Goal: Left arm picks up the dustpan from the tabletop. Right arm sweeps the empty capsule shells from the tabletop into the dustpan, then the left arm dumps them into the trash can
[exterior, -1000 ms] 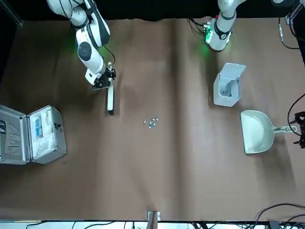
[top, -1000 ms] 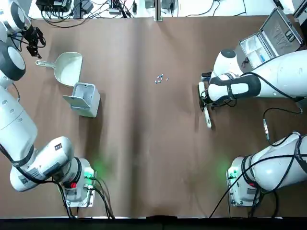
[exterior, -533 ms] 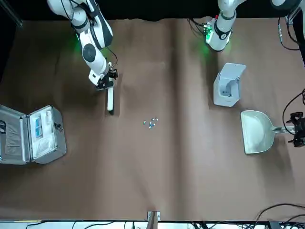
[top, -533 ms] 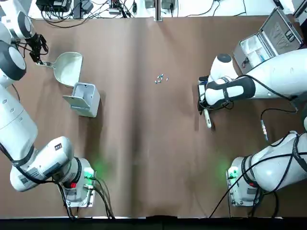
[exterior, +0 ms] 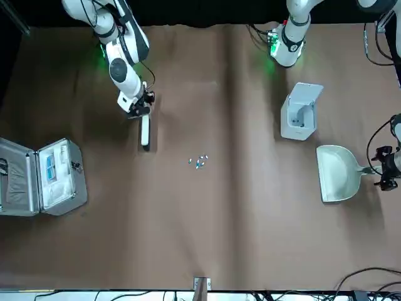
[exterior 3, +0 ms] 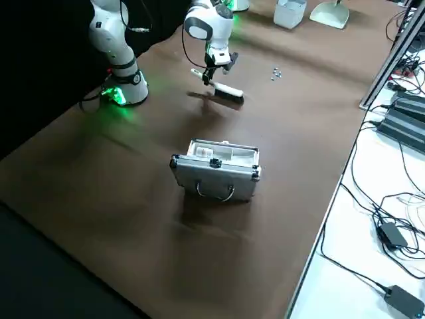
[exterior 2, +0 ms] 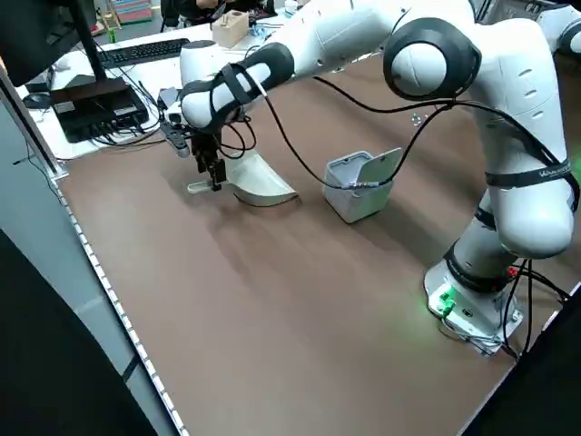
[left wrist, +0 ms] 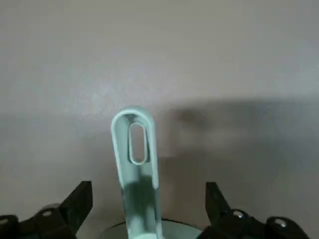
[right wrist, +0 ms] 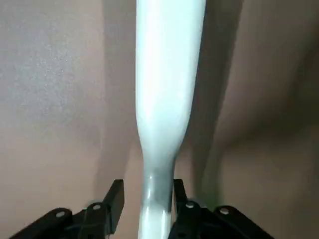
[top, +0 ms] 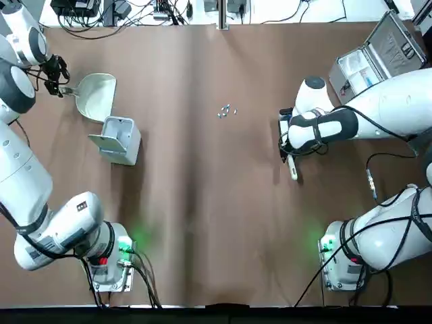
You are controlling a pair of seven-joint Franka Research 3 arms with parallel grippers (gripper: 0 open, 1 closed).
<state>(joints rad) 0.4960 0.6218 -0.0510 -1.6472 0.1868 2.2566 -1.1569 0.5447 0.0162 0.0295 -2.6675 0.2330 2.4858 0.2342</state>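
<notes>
Brown counter (top: 202,236) held dustpan (top: 96,96) beside bin (top: 121,143). Left hand (left wrist: 149,185) had moved farther over its handle, open, grasp likely next. Right hand (right wrist: 149,183) straddled brush (right wrist: 167,74), open.

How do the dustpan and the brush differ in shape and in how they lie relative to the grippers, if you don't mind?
The dustpan has a broad, flared pan; the brush is slim. The dustpan's handle stands between the left gripper's open fingers, while the brush's handle is between the right gripper's. Both have pale handles.
</notes>
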